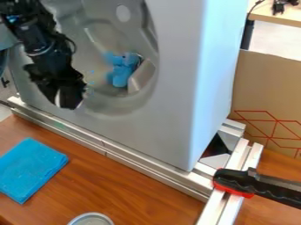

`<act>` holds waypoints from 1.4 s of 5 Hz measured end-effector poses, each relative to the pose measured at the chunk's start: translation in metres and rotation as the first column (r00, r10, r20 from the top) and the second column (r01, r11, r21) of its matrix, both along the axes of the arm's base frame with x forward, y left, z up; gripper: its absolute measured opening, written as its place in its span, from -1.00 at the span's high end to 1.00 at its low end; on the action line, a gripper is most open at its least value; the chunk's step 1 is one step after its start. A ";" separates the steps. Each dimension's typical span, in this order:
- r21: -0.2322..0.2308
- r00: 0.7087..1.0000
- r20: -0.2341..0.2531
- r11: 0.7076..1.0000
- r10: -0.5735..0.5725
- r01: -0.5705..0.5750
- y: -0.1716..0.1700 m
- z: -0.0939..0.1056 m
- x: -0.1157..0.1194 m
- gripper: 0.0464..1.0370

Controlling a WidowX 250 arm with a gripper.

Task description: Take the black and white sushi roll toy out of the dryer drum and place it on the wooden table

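Well, my gripper (pixel 69 99) hangs by the round hollow (pixel 120 104); I can't tell if it's open. The blue toy (pixel 122 72) sits inside, maybe so it won't fall. A clamp (pixel 235 180) seems to steady the rails (pixel 126 158).

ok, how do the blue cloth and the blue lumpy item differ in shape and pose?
Blue cloth: flat, roughly four-sided, spread on the wooden table. Blue lumpy item: rounded, bulky, sitting inside the grey recess. The cloth's outline is straight-edged, the item's knobbly. Both are blue.

The edges crop the blue cloth (pixel 29 169) and round tin (pixel 91 219).
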State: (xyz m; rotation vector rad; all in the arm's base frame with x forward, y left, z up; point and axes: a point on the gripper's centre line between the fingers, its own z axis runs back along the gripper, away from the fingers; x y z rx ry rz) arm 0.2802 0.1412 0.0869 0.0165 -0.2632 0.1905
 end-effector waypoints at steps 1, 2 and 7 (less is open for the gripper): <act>0.066 0.992 -0.105 0.996 0.069 -0.062 0.002 -0.001 -0.033 -0.10; 0.016 0.969 -0.249 1.000 0.000 0.004 -0.010 -0.023 -0.046 -0.10; -0.166 0.903 -0.265 0.939 -0.338 0.303 -0.072 -0.111 -0.083 -0.25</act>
